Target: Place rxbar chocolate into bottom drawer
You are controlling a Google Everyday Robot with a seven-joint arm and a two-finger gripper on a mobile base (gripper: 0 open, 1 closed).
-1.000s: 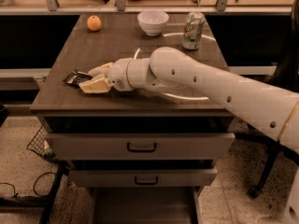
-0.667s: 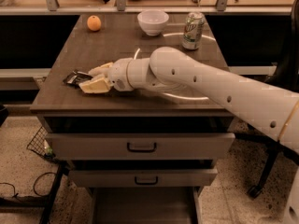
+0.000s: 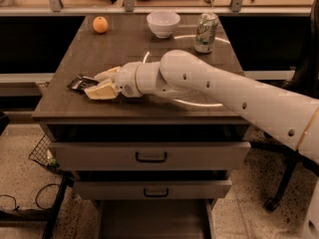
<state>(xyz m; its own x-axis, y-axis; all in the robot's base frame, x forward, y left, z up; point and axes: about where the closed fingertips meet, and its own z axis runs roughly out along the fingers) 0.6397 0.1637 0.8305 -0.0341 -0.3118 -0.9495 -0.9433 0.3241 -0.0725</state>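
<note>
Low on the table (image 3: pixel 164 51), front left, the gripper (image 3: pixel 91 85) lies with fingers (image 3: pixel 105 90) closed on the chocolate bar (image 3: pixel 78 82). It should soon open right where it is.

Wood tabletop (image 3: pixel 124 46) w/ 1 orange (image 3: pixel 100 24), 1 bowl (image 3: pixel 163 23), 1 can (image 3: pixel 206 32) at back, rxbar chocolate (image 3: pixel 77 82) front-L, hand (image 3: pixel 91 85) at it

The cream pincer (image 3: pixel 92 84) sits front-left on the dark brown wood-grain table (image 3: pixel 124 49), right by the rxbar chocolate (image 3: pixel 79 83), which is black and shiny with pale marks. Arm (image 3: pixel 224 91) is off-white. Further back are an orange fruit (image 3: pixel 100 24), a white bowl (image 3: pixel 163 23) and a green-and-silver can (image 3: pixel 206 32). Bottom drawer (image 3: pixel 149 218) is plain grey.
</note>
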